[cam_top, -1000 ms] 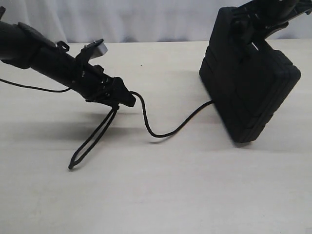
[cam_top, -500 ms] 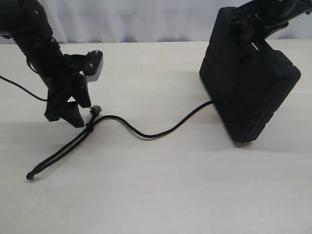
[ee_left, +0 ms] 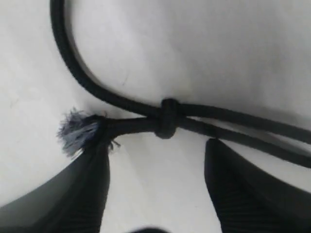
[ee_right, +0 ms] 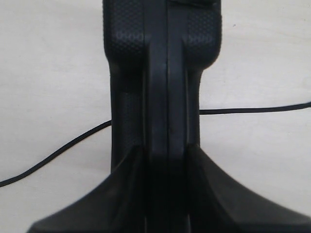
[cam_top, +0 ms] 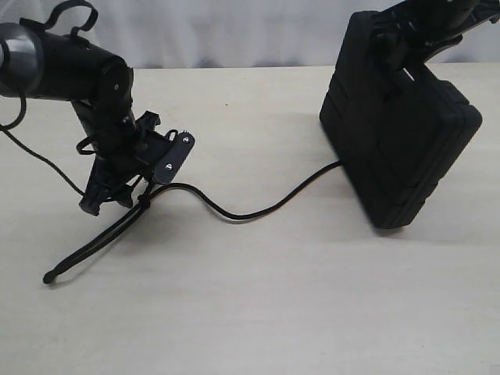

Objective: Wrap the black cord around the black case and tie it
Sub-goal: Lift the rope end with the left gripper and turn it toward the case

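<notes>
Now | black case: stands on edge | black cord: flat, left-right

Left hand angled low, jaws apart; right hand held high, jaws clamped

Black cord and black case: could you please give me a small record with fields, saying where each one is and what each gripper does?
black case: stands on edge on the table, right side of exterior view
black cord: lies on the table, from the case's foot leftward to a doubled end
knot: near the frayed tuft, just ahead of the left fingertips
left gripper: open, low over the cord, gripping nothing
right gripper: shut on the case's upper edge
</notes>
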Robot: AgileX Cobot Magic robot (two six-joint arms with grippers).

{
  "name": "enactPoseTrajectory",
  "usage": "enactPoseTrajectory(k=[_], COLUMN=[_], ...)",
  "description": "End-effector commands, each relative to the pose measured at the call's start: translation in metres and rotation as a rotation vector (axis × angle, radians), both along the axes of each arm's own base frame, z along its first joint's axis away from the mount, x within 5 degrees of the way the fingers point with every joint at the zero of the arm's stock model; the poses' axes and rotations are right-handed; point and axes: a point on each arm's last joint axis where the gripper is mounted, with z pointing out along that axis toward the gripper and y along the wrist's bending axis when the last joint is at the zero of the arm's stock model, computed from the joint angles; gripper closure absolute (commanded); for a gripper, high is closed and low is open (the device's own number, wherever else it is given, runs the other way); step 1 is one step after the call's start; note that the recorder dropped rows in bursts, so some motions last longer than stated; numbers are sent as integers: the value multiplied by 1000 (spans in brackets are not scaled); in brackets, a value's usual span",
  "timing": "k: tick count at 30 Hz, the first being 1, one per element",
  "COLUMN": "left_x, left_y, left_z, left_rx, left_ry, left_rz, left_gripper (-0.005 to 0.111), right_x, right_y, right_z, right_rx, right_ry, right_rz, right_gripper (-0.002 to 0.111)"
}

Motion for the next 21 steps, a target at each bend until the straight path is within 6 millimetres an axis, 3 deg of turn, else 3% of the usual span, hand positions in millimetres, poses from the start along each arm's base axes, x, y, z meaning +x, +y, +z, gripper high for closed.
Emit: enactPoseTrajectory(k=[1,5,10,12,17,21], left_x=[2,4,-5,-12,-31,-40], left_y=[6,11,16,20,25,16], left_z=[2,3,-6,-10,-21,-26], left_rx=[78,139,166,202,225,113], left_ry=[-43,-62,11,70,185,262], left_rz=[-29,-70,1,8,37,133], left_gripper=[53,57,96,107,107,107], right_x=[-1,-1,-1,-1,-1,-1], right_y=[-2,-2,-2,-2,-2,-2], right_z=[-4,-4,-4,-4,-4,-4], right_rx=[1,1,1,1,1,1], right_ry=[18,18,18,18,18,18], right_rz=[-1,-1,-1,-1,-1,-1], right_gripper=[104,104,104,104,104,104])
